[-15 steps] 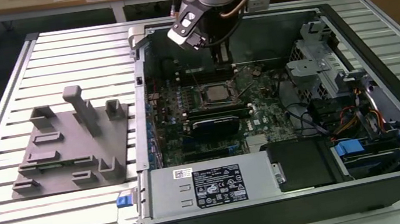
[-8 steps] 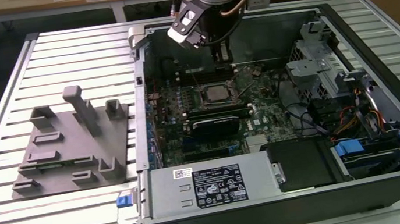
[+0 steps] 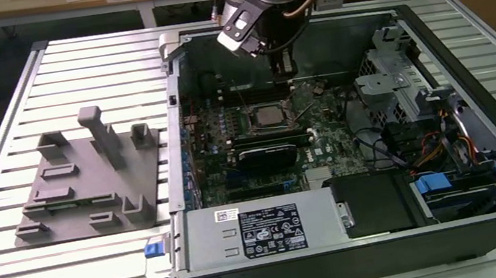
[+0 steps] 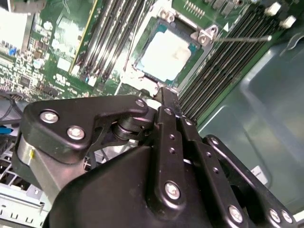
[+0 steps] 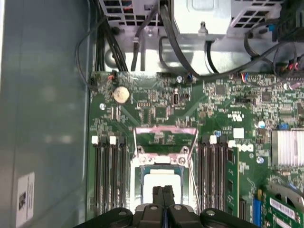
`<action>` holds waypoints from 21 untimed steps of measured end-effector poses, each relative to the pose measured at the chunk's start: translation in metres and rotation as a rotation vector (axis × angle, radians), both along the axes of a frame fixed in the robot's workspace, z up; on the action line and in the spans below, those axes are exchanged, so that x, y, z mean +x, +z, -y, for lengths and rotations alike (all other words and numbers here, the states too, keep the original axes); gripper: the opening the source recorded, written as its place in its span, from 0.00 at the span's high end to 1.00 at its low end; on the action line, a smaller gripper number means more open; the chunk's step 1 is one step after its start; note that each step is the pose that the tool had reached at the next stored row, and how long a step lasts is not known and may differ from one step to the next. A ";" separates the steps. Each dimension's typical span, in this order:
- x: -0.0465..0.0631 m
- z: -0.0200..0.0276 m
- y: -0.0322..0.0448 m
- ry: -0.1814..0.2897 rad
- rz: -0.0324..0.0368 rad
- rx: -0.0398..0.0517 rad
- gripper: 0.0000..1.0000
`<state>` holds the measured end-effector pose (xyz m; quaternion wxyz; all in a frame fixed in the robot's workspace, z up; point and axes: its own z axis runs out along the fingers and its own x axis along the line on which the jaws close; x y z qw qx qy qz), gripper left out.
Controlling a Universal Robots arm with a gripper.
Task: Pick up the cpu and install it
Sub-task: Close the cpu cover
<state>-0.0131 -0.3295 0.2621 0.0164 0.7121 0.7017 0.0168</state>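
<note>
Tool [image 5: 164, 194] is hanging clenched and empty just above the cpu [image 5: 161, 181], which is lying in the unlatched socket [image 5: 139, 183]. Risk: the closed tips catching the chip, skewing it and bending the pins.

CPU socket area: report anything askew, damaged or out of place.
Nothing looks damaged or askew. The square silver-topped cpu lies flat in its black socket. Only note: the socket's metal hold-down frame is flipped open and its thin wire lever unlatched, so the chip sits unclamped.
</note>
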 end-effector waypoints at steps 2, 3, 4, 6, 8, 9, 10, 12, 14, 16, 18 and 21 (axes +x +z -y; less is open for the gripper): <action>0.004 -0.0015 -0.0001 0.000 0.0000 0.0000 0.89; 0.006 -0.0023 -0.0001 0.000 0.0000 0.0000 0.89; 0.008 -0.0033 -0.0002 0.000 0.0000 0.0001 0.89; 0.014 -0.0053 -0.0003 0.000 0.0000 -0.0001 0.89; 0.020 -0.0077 -0.0004 0.000 0.0000 0.0000 0.89; 0.023 -0.0088 -0.0005 0.000 0.0000 -0.0001 0.89; 0.026 -0.0099 -0.0006 0.000 0.0000 0.0000 0.89; 0.033 -0.0114 -0.0008 0.000 0.0000 0.0000 0.89; 0.040 -0.0120 -0.0010 0.000 0.0000 -0.0001 0.89; 0.047 -0.0123 -0.0012 -0.001 -0.0001 -0.0005 0.89; 0.053 -0.0124 -0.0015 -0.002 0.0000 -0.0006 0.89; 0.062 -0.0124 -0.0018 -0.003 0.0000 -0.0012 0.89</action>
